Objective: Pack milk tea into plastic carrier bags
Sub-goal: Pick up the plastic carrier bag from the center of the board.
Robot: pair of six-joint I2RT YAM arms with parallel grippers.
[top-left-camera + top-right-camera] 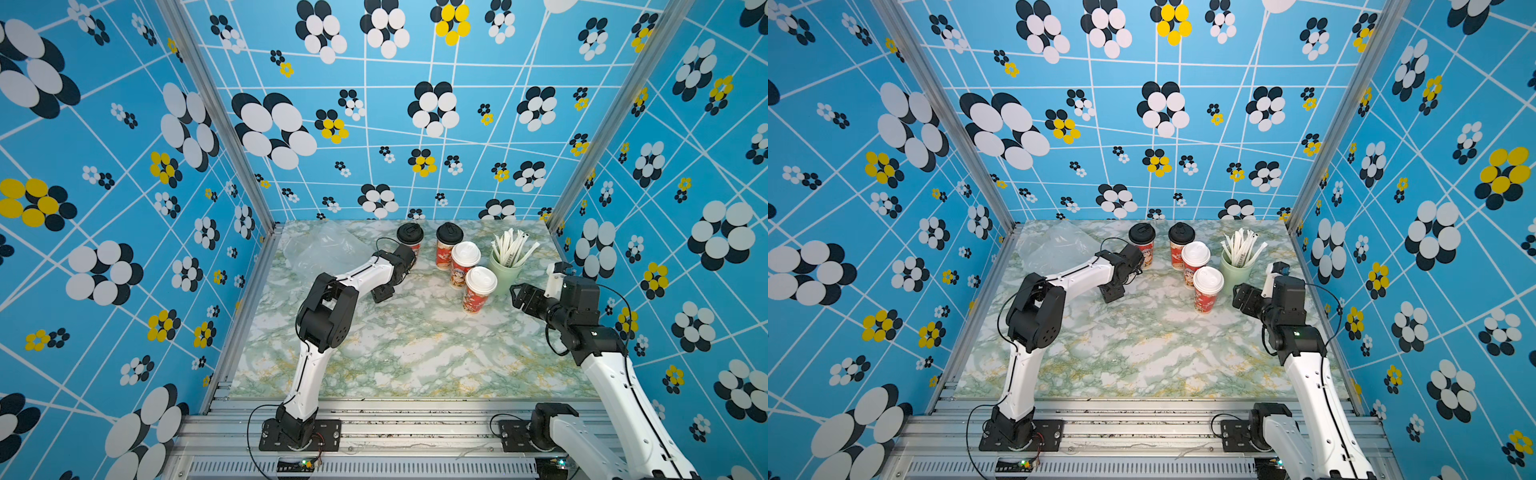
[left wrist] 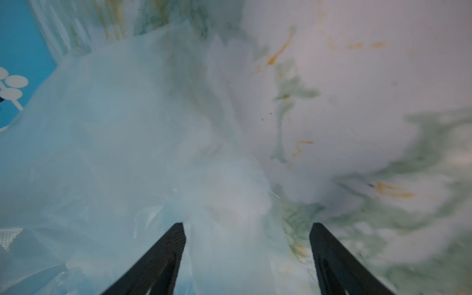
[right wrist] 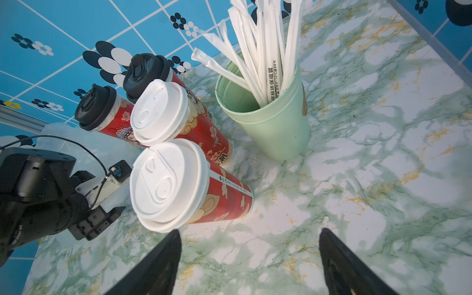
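Marble-patterned table [image 1: 415, 353], blue flowered walls [image 1: 124, 166]. In both top views the left gripper [image 1: 383, 294] hangs low over the table. The crumpled bags [image 1: 324, 249] lie just beyond it, and four upright cups [image 1: 476, 297] stand between it and the right gripper [image 1: 519, 296].

Left wrist: the left gripper [image 2: 247, 226] is spread, with blurred bag plastic between and ahead of its fingers; contact cannot be told.

Right wrist: the right gripper [image 3: 250, 232] is spread over bare table. The cups [image 3: 224, 199] stand just ahead to one side, near the straw cup [image 3: 268, 127].
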